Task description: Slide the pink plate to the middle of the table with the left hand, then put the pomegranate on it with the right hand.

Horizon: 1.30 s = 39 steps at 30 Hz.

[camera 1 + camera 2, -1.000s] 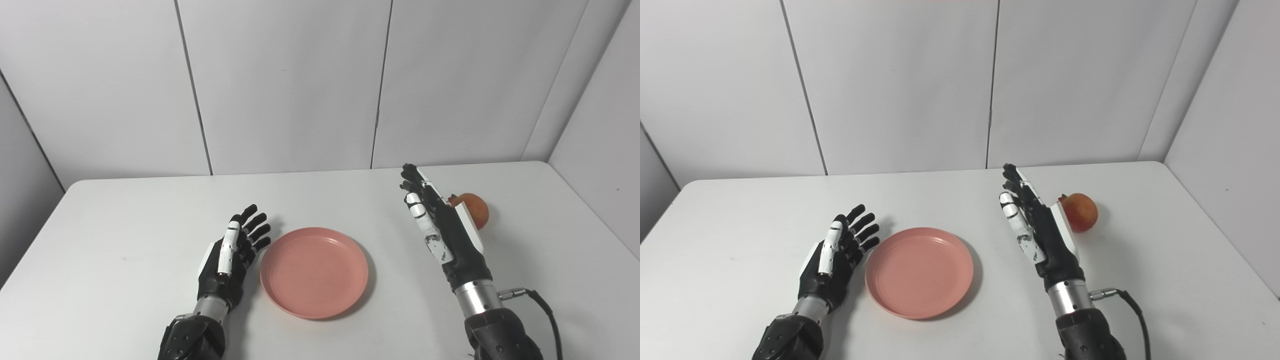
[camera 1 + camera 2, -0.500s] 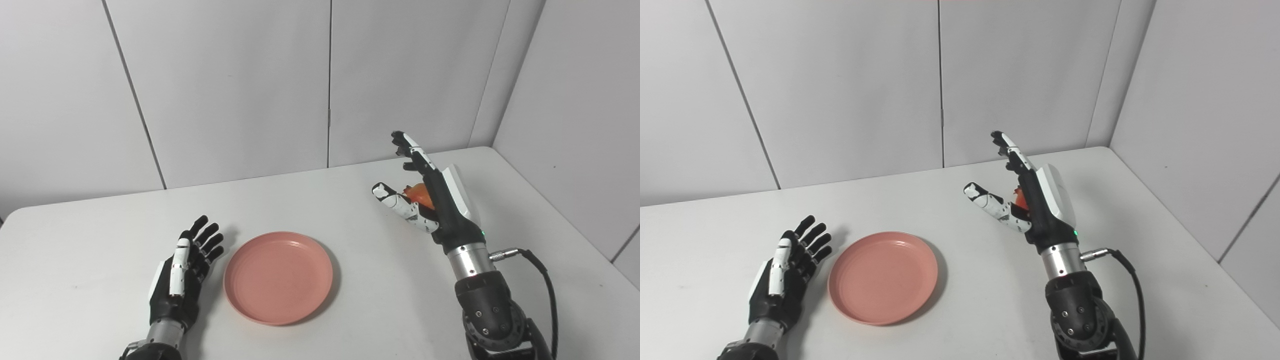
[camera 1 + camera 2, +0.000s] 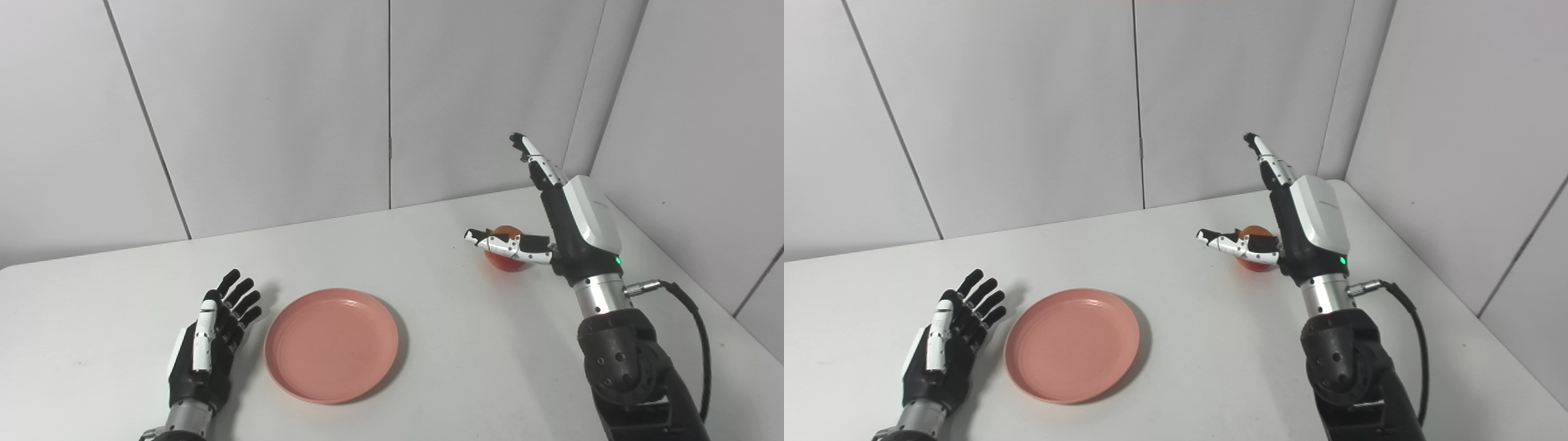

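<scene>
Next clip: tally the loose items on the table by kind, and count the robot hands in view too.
Pink plate: 1
Pomegranate: 1
Robot hands: 2, the left hand open beside the plate and the right hand open over the pomegranate
Total: 2 loose items on the white table, plus 2 hands

A white surface [image 3: 429,343] with rounded corners is enclosed by pale grey wall panels [image 3: 275,104] at the back and right. The panels are divided by thin dark vertical seams. Soft, even light is cast throughout.
</scene>
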Each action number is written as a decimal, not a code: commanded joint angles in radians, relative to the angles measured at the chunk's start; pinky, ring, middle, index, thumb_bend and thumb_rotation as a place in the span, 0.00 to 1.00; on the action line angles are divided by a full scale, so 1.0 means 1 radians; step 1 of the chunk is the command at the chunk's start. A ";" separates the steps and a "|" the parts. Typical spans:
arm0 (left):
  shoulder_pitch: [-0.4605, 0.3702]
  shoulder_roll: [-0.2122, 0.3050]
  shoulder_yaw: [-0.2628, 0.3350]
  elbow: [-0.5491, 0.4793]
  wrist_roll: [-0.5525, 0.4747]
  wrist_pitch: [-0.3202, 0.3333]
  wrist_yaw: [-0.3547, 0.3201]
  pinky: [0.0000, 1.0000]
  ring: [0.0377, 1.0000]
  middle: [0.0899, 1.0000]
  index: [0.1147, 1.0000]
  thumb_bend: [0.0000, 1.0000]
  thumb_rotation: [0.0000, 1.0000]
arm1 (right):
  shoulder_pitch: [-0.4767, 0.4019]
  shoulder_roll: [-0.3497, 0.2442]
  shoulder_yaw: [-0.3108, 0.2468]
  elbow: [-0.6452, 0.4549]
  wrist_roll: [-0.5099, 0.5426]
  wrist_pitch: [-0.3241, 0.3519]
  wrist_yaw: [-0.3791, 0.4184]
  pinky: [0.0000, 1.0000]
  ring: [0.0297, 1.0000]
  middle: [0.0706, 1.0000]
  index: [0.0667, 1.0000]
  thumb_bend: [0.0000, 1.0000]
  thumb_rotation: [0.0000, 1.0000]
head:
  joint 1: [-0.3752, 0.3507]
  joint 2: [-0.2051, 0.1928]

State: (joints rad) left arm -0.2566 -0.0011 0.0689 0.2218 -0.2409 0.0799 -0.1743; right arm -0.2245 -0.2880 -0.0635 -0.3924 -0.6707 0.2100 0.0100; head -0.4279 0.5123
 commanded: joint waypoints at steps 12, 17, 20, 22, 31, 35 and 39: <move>0.006 0.014 0.007 0.025 -0.004 0.027 0.003 0.87 0.86 0.87 0.85 0.39 1.00 | -0.090 -0.113 0.011 0.111 -0.100 0.102 0.095 0.73 0.87 0.95 0.98 0.98 0.46 | -0.009 0.009; 0.008 0.013 0.007 0.021 -0.004 0.032 0.004 0.87 0.86 0.87 0.85 0.39 1.00 | -0.108 -0.140 0.021 0.202 -0.078 0.074 0.095 0.71 0.86 0.94 0.96 0.99 0.44 | -0.014 0.008; 0.008 0.011 0.007 0.023 -0.003 0.028 0.007 0.87 0.86 0.86 0.85 0.39 1.00 | -0.118 -0.148 0.029 0.232 -0.077 0.093 0.109 0.73 0.87 0.94 0.97 0.99 0.47 | -0.011 0.010; 0.008 0.012 0.006 0.024 -0.007 0.023 -0.001 0.87 0.87 0.87 0.85 0.38 1.00 | -0.129 -0.154 0.034 0.260 -0.070 0.101 0.119 0.73 0.87 0.94 0.96 1.00 0.47 | -0.009 0.012; 0.011 0.009 0.005 0.011 -0.002 0.032 0.007 0.87 0.86 0.87 0.85 0.39 1.00 | -0.168 -0.166 0.044 0.369 -0.025 0.099 0.128 0.75 0.87 0.94 0.95 1.00 0.45 | -0.001 0.014; 0.013 0.011 0.001 0.005 0.006 0.033 0.009 0.86 0.86 0.86 0.85 0.40 1.00 | -0.186 -0.167 0.049 0.415 -0.004 0.090 0.120 0.74 0.87 0.94 0.95 1.00 0.45 | -0.002 0.015; 0.013 0.013 0.004 0.006 -0.002 0.034 0.005 0.87 0.86 0.86 0.85 0.39 1.00 | -0.205 -0.167 0.050 0.452 0.024 0.094 0.121 0.76 0.88 0.94 0.96 1.00 0.45 | -0.004 0.022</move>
State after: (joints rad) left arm -0.2555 0.0046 0.0742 0.2174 -0.2405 0.0807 -0.1735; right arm -0.3683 -0.4256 -0.0071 0.0706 -0.6573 0.3073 0.1533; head -0.4326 0.5338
